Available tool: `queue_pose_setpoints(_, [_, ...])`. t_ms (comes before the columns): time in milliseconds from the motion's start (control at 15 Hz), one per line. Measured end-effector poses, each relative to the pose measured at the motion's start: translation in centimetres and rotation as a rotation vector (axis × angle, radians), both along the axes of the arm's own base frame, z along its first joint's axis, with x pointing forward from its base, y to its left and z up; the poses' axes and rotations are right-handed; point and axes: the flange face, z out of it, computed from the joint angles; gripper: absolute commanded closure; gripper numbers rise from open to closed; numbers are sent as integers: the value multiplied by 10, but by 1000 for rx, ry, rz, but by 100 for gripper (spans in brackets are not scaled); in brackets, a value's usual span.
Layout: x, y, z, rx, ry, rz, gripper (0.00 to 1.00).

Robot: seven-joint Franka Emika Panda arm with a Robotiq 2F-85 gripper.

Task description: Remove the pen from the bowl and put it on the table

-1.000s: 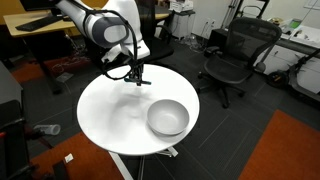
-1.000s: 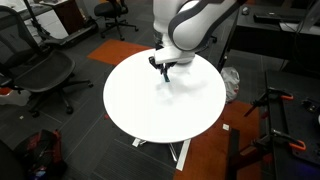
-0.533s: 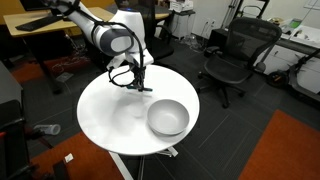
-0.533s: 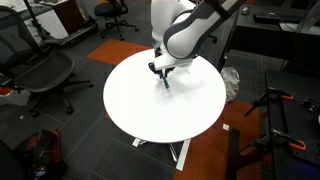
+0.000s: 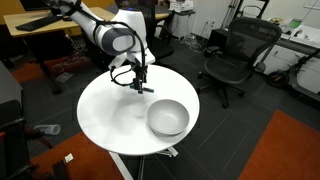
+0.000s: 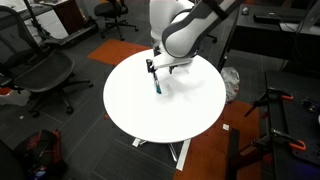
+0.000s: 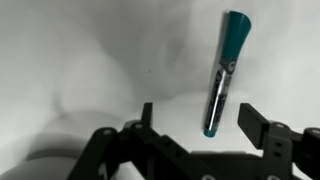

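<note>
The teal-blue pen (image 7: 225, 70) lies on the white table (image 7: 80, 60) in the wrist view, its lower end between my gripper (image 7: 196, 112) fingers and touching neither. The gripper stands open. In both exterior views the gripper (image 5: 140, 80) (image 6: 155, 70) hangs just above the table (image 5: 105, 115) (image 6: 150, 120), with the pen (image 6: 157, 86) as a small teal streak under it. The white bowl (image 5: 168, 117) sits empty on the near right part of the table, apart from the gripper. In the exterior view from the opposite side the bowl is hidden behind the arm.
Black office chairs (image 5: 232, 55) (image 6: 45, 75) stand around the table. Wooden desks (image 5: 40, 25) are behind the arm. A blue object (image 5: 45, 129) lies on the dark floor, and orange carpet (image 5: 290, 150) lies to one side.
The gripper came down to the tabletop with the pen, then its jaws opened. The pen now lies free on the table.
</note>
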Motion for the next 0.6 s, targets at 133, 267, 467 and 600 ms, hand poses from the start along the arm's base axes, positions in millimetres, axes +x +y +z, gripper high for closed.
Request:
queue_pose_setpoints(133, [1,0,6,-2,-8,1,0])
queue_pose_setpoints(267, [2,1,15,-2,-20,2,0])
queue_pose_setpoints(467, [3,3,34,-2,-44,2,0])
queue_pose_setpoints(600, [2,2,49,-6,-61,-1,0])
